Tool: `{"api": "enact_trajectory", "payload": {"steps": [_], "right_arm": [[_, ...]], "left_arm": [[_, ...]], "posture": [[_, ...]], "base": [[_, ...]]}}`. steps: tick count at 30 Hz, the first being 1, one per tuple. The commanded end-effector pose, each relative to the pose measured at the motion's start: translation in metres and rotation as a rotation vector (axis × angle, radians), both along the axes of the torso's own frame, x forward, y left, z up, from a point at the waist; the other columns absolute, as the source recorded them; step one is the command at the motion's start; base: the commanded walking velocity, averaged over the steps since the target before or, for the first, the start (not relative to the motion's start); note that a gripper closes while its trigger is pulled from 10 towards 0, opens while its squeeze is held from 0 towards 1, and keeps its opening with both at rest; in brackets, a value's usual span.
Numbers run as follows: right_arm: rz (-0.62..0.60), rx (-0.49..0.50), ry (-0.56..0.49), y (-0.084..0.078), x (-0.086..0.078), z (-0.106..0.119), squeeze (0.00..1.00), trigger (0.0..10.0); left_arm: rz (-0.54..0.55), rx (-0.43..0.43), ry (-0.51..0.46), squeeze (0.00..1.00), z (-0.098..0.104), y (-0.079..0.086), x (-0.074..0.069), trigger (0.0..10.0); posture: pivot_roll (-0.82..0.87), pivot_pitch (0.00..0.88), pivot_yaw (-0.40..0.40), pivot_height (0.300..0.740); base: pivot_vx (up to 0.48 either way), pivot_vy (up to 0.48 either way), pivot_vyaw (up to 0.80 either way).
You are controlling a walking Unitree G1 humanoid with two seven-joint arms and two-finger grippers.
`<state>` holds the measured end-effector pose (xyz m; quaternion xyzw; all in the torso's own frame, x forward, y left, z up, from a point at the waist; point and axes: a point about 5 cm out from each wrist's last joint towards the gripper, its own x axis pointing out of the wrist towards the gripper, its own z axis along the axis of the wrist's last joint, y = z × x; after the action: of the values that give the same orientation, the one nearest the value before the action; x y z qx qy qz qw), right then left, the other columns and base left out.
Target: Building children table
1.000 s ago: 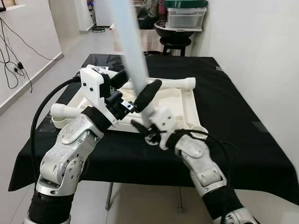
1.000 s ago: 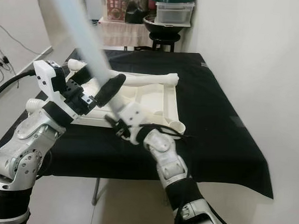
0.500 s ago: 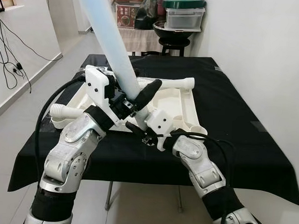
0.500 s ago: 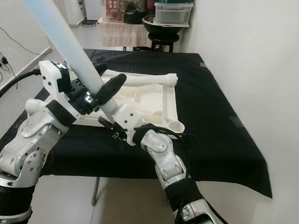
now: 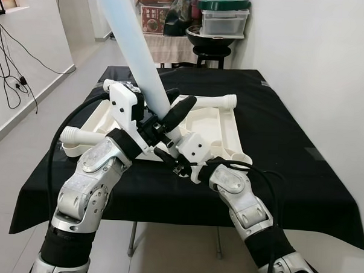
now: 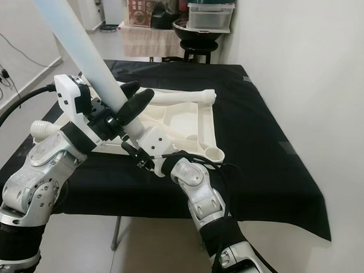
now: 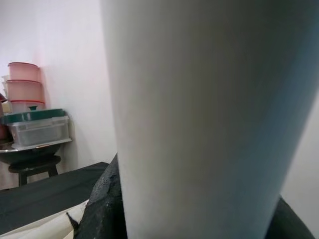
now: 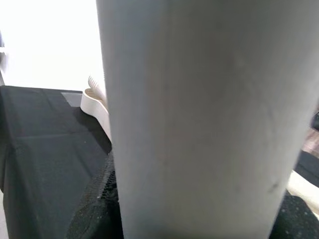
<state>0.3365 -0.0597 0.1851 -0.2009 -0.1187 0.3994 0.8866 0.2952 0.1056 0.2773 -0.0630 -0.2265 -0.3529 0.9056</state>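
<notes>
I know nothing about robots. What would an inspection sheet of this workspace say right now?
Surface: table under a black cloth.
Job's things: white tabletop lying upside down on the cloth; one white leg lying along its far edge, another leg end at its left; pale blue leg held up at a slant above it.
Clutter: clear plastic packet at the far left of the cloth.
Grippers: left gripper and right gripper both shut on the pale blue leg, near its lower end.
Cables: black cable on the left arm; wires along the left wall.
Surroundings: stool with stacked containers behind the table; white wall to the right.
</notes>
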Motion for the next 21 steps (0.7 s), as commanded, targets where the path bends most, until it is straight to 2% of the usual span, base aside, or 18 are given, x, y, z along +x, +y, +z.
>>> {"api": "enact_trajectory", "payload": {"steps": [1, 2, 3, 6, 10, 12, 13, 14, 15, 16, 17, 21], "right_arm": [[0.037, -0.009, 0.027, 0.001, -0.003, -0.005, 0.24, 10.0], [0.041, -0.007, 0.031, 0.001, -0.003, -0.005, 0.24, 10.0], [0.165, -0.001, 0.059, 0.008, -0.014, -0.004, 1.00, 10.0], [0.244, -0.010, 0.057, 0.012, -0.021, -0.004, 1.00, 10.0], [0.269, -0.021, 0.047, 0.014, -0.023, -0.005, 1.00, 10.0], [0.317, -0.058, 0.056, 0.017, -0.027, -0.007, 1.00, 10.0], [0.317, -0.058, 0.056, 0.017, -0.027, -0.007, 1.00, 10.0], [0.339, -0.071, 0.070, 0.018, -0.029, -0.009, 0.27, 10.0], [0.353, -0.078, 0.080, 0.019, -0.030, -0.010, 0.27, 10.0], [0.353, -0.078, 0.080, 0.019, -0.030, -0.010, 0.27, 10.0], [0.359, -0.081, 0.093, 0.019, -0.031, -0.011, 0.00, 10.0], [0.375, -0.084, 0.116, 0.019, -0.032, -0.012, 0.00, 10.0]], "left_arm": [[0.047, -0.015, -0.024, 0.00, 0.010, 0.016, 0.004, 0.0], [0.035, -0.009, -0.021, 0.00, 0.010, 0.015, 0.004, 0.0], [-0.088, 0.050, -0.018, 0.00, 0.006, 0.010, -0.002, 0.0], [-0.190, 0.093, -0.018, 0.00, 0.004, 0.008, -0.006, 0.0], [-0.237, 0.123, -0.021, 0.00, 0.004, 0.007, -0.008, 0.0], [-0.452, 0.263, -0.031, 0.00, -0.001, 0.002, -0.021, 0.0], [-0.452, 0.263, -0.031, 0.00, -0.001, 0.002, -0.021, 0.0], [-0.552, 0.312, -0.025, 0.00, -0.003, 0.001, -0.026, 0.0], [-0.611, 0.338, -0.020, 0.00, -0.004, 0.001, -0.029, 0.0], [-0.611, 0.338, -0.020, 0.00, -0.004, 0.001, -0.029, 0.0], [-0.664, 0.357, -0.019, 0.00, -0.005, 0.001, -0.032, 0.0], [-0.754, 0.371, -0.020, 0.00, -0.003, 0.002, -0.036, 0.0]], "posture": [[0.00, 0.000, -0.003, 0.740], [0.00, 0.000, -0.003, 0.740], [0.00, 0.000, -0.006, 0.740], [0.00, 0.000, -0.005, 0.740], [0.00, 0.000, -0.005, 0.740], [0.00, 0.000, -0.005, 0.740], [0.00, 0.000, -0.005, 0.740], [0.00, 0.000, -0.002, 0.740], [0.00, 0.000, -0.002, 0.740], [0.00, 0.000, -0.002, 0.740], [-0.01, 0.000, -0.002, 0.740], [-0.01, 0.000, -0.002, 0.740]], "base": [[0.000, 0.000, 0.00], [0.000, 0.000, 0.00], [0.000, 0.000, 0.00], [0.000, 0.000, 0.00], [0.000, 0.000, 0.00], [0.000, 0.000, 0.00], [0.000, 0.000, 0.00], [0.000, 0.000, 0.00], [0.000, 0.000, 0.00], [0.000, 0.000, 0.00], [0.000, 0.000, 0.00], [0.000, 0.000, 0.00]]}}
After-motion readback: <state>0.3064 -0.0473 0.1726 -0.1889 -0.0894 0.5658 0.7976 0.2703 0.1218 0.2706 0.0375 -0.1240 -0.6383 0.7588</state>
